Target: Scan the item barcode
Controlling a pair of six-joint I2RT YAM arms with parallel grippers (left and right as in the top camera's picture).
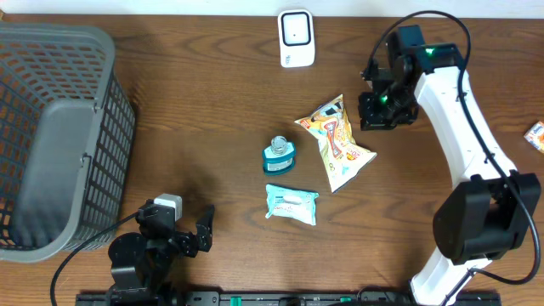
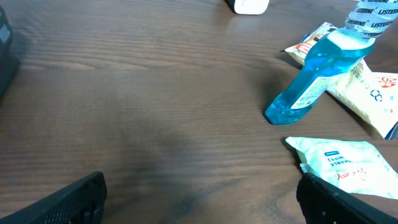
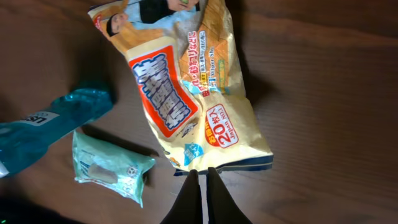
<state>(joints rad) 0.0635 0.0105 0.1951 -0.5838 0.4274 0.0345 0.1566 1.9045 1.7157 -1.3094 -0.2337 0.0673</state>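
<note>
A yellow wipes bag (image 1: 337, 142) (image 3: 186, 87) lies in the middle of the table, with a blue mouthwash bottle (image 1: 279, 155) (image 2: 314, 81) (image 3: 43, 127) and a teal wipes pack (image 1: 291, 203) (image 2: 345, 158) (image 3: 109, 165) beside it. The white scanner (image 1: 296, 38) (image 2: 249, 5) stands at the table's far edge. My right gripper (image 1: 371, 115) (image 3: 200, 177) is shut, its tips high above the table, right of the yellow bag, and nothing shows between them. Down at the front left, my left gripper (image 1: 180, 225) (image 2: 202, 205) stands wide open over bare wood, left of the teal pack.
A large grey mesh basket (image 1: 51, 127) fills the left side of the table. A small orange packet (image 1: 535, 134) lies at the right edge. Bare wood stretches between the basket and the items.
</note>
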